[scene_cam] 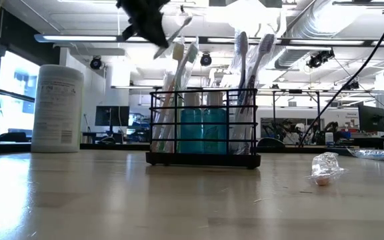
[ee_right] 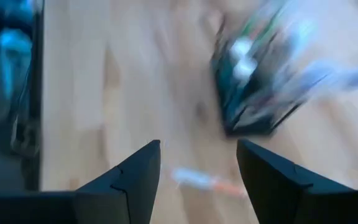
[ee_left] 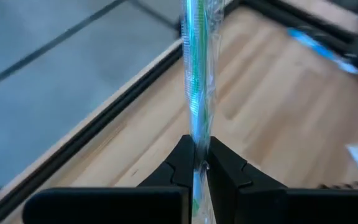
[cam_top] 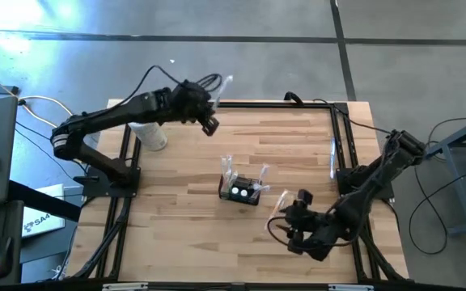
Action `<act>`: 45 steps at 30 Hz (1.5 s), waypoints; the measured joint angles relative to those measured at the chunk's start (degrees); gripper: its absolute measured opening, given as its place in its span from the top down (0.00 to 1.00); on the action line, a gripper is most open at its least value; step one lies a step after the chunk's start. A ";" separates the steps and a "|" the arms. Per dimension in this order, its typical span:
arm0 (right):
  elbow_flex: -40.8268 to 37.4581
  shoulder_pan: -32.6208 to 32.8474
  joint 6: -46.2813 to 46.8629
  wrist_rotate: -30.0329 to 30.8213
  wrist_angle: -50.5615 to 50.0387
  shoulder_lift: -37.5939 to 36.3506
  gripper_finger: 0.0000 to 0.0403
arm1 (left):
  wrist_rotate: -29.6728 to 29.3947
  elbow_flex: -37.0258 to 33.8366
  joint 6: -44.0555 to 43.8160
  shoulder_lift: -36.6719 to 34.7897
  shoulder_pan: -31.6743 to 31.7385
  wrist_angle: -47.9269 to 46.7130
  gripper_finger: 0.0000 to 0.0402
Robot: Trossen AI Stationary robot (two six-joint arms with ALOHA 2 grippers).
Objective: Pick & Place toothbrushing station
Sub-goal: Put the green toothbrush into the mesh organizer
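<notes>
The toothbrushing station (cam_top: 242, 191), a black wire holder, stands upright near the middle of the tabletop (cam_top: 298, 153); the low view shows wrapped toothbrushes and a teal item already standing in it. The left gripper (cam_top: 209, 123) is raised over the far part of the tabletop, well apart from the station, its jaws clenched on a wrapped toothbrush (ee_left: 196, 93) that stands up between them. The right gripper (cam_top: 296, 236) moves above the tabletop near the front right, jaws released and holding nothing, with a small wrapped item (ee_right: 202, 179) lying on the wood just ahead of it. A white canister (cam_top: 152, 133) stands at the far left under the left arm.

Judgement: the step in hand is carrying the held brush to the station and dropping it in. To place it well afterwards, bring the brush over an unoccupied slot, keep it near vertical, and lower it clear of the brushes already standing there. Release only once the lower end is inside the wire frame, so that the light holder is neither tipped nor pushed
</notes>
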 joint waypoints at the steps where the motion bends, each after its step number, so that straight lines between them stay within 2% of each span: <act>1: 0.02 0.33 -0.33 2.62 -0.01 -0.45 0.49 | 0.12 -0.64 0.79 -0.29 -1.33 1.37 0.96; 4: 0.02 1.03 -1.36 11.20 -0.06 -0.61 0.49 | 1.28 -2.08 2.43 -0.94 -5.68 3.48 0.96; 7: 0.02 1.42 -1.49 17.06 0.01 -0.20 0.49 | 1.66 -2.25 2.71 -1.80 -11.57 4.40 0.96; 13: 0.02 -1.04 -1.56 24.37 3.24 0.49 0.49 | 1.68 -2.34 4.38 -3.97 -26.04 6.47 0.96; 16: 0.02 -3.11 -6.15 25.39 8.32 0.53 0.49 | 0.45 -2.31 4.35 -4.44 -33.51 9.65 0.96; 23: 0.02 -6.62 -26.58 12.50 30.70 0.71 0.49 | -6.76 -2.30 4.14 -4.55 -46.54 11.53 0.96; 28: 0.02 -7.00 -44.57 8.74 53.48 0.71 0.49 | -7.85 -2.35 4.71 -1.37 -51.63 15.32 0.96; 31: 0.02 -6.91 -53.23 7.12 62.06 0.71 0.49 | -7.47 -2.39 5.58 -0.15 -52.89 17.50 0.96; 33: 0.02 -7.23 -55.42 5.56 64.66 0.71 0.49 | -7.54 -2.35 5.65 0.33 -53.12 17.85 0.96; 39: 0.02 -9.69 -55.49 -4.96 65.07 0.71 0.49 | -7.34 -2.35 4.32 0.95 -52.93 18.00 0.96; 45: 0.02 -11.85 -55.52 -10.36 65.59 0.71 0.49 | -7.21 -2.35 4.19 0.95 -52.52 18.28 0.96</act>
